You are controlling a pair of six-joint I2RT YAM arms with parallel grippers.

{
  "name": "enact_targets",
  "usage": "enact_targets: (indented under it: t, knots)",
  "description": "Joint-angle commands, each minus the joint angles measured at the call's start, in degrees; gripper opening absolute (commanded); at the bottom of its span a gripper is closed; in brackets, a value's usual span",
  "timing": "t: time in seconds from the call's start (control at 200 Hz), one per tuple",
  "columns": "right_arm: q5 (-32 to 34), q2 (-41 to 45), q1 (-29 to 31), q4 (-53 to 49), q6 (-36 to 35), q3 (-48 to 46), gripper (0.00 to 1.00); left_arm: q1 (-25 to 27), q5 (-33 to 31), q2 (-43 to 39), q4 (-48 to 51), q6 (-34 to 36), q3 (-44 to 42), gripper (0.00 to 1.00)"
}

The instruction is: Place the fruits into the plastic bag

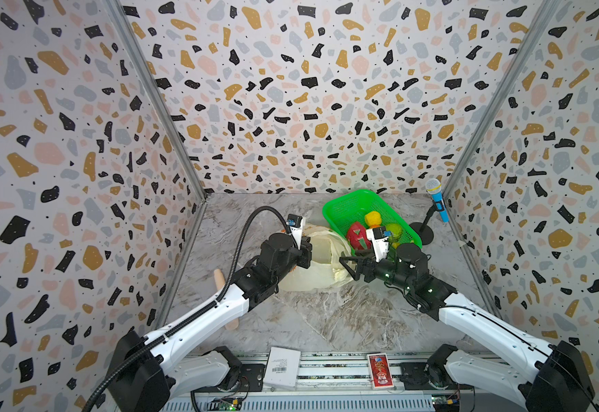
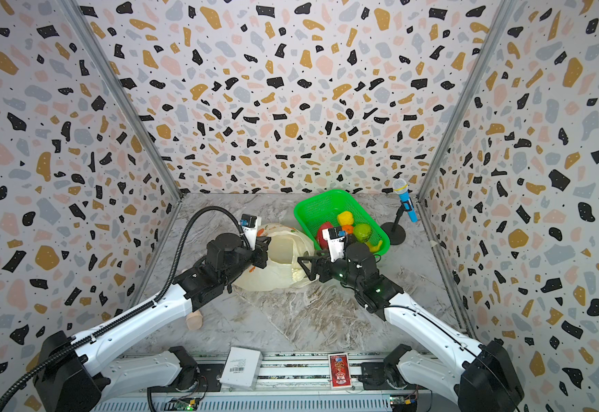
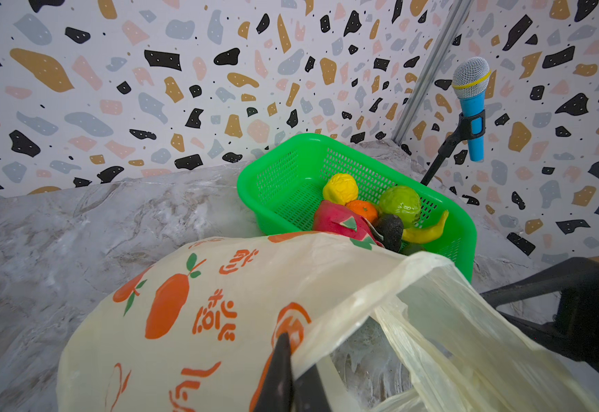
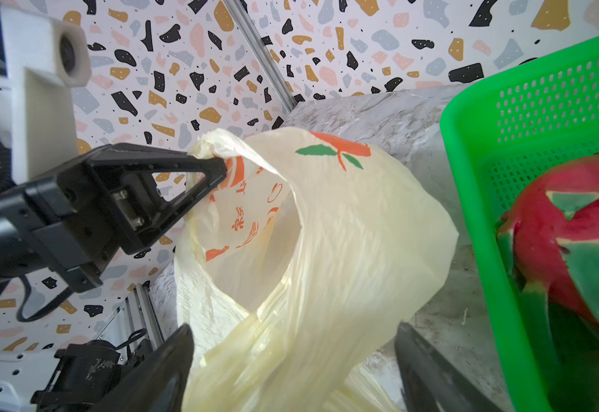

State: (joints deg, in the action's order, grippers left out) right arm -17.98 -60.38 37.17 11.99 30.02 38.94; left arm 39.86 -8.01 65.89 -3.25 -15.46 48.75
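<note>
Six toy fruits can be counted in the bright green rectangular mesh plastic basket [image 3: 280,171] at the far right of the table [image 1: 308,321]: a round bumpy yellow fruit [image 3: 341,188], a small orange fruit [image 3: 362,210], a bumpy light green fruit [image 3: 399,205], a red-pink dragon fruit with green scales [image 3: 337,221], a blackish avocado-like fruit [image 3: 390,228] and a curved yellow banana [image 3: 426,232]. None shows inside the thin pale yellow plastic bag printed with orange fruits [image 4: 344,232], which lies just beside the basket at its 8 o'clock. The left hand [image 4: 219,167] is clamped on the bag's rim and holds it lifted, so the mouth gapes toward 3 o'clock, facing the right hand [image 1: 348,267]. That hand has its jaws spread wide and grips nothing; it points to 9 o'clock at the bag's mouth. The next move turns, I judge, on the bag's rim, which the right hand must grip to help open the bag. The fruits lie at about 1 o'clock from that hand: it is much the nearer, but must later swing round from bag to basket. The dragon fruit is nearest, its long axis seemingly running 12 to 6 o'clock along the basket's left wall, partly under the right wrist's camera. The basket's rim stands between hand and fruit and calls for a reach from above. A blue toy microphone on a black stand [image 1: 437,201] stands at the basket's 3 o'clock, clear of that path.
</note>
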Motion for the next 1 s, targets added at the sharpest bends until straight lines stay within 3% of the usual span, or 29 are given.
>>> enact_targets:
  t: [0.0, 0.24, 0.31, 0.375, 0.531, 0.591, 0.766, 0.991]
  knots:
    - [-0.2, -1.0, 0.4, 1.5, 2.5, 0.4, 0.88, -0.2, -0.1, -1.7, -4.5, -0.7, -1.5, 0.00]
    - [1.6, -3.6, 0.7, 0.6, 4.9, 0.0, 0.86, -0.2, -1.7, -3.9, -7.0, -1.4, -3.9, 0.00]
    - [3.3, -3.7, 0.7, -0.7, 5.3, 0.0, 0.81, -0.2, -2.3, -5.2, -8.4, -1.3, -5.2, 0.00]
    - [4.5, -3.8, 0.7, -1.4, 5.7, -0.3, 0.66, -0.2, -2.4, -6.5, -9.9, -0.8, -6.3, 0.00]
    - [5.3, -4.6, 0.1, -0.9, 5.8, -0.5, 0.16, -0.2, -0.2, -9.0, -10.3, 1.3, -7.6, 0.00]
    - [5.0, -5.5, -0.7, -1.4, 5.3, 0.6, 0.00, -0.2, 1.8, -9.6, -9.4, 2.3, -7.6, 0.00]
    - [7.2, -7.7, -4.0, -6.1, 0.2, 7.2, 0.00, -0.2, 7.8, -11.0, -4.7, 5.2, -7.4, 0.00]
    - [18.4, -11.6, -4.2, -17.1, -16.1, 21.1, 0.00, -0.2, 8.3, -11.0, 5.3, 11.4, -5.3, 0.00]
